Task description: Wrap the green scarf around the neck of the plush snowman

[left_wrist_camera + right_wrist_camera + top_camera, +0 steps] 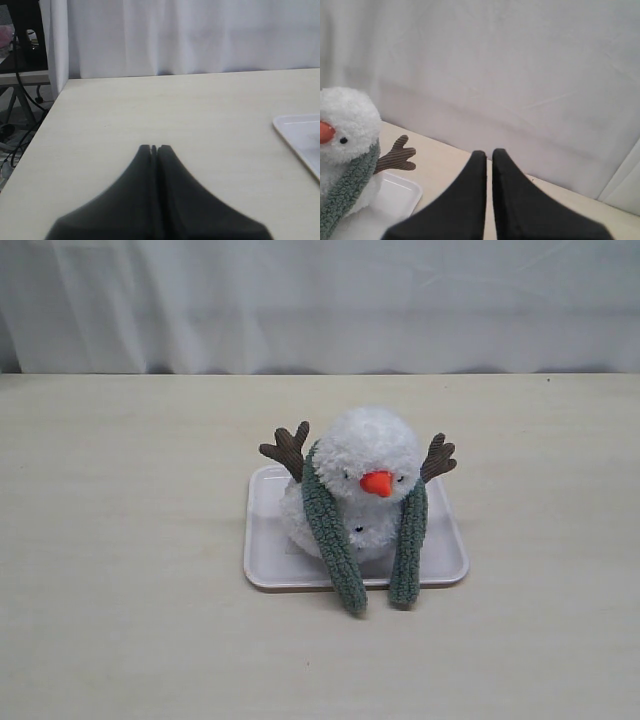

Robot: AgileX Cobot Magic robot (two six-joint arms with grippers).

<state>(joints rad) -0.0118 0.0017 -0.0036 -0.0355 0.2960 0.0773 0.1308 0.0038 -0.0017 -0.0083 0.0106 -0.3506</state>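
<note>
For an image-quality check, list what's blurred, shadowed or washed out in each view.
Exterior view: even, soft light; the plush snowman is fairly sharp, only a faint shadow under the tray. Left wrist view: the left gripper is a blurred dark mass, tabletop clearer. Right wrist view: the right gripper blurs too, curtain pale.

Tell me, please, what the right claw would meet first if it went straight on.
Likely the white fabric curtain behind the pale table; the right claw points past the fluffy white plush snowman.
</note>
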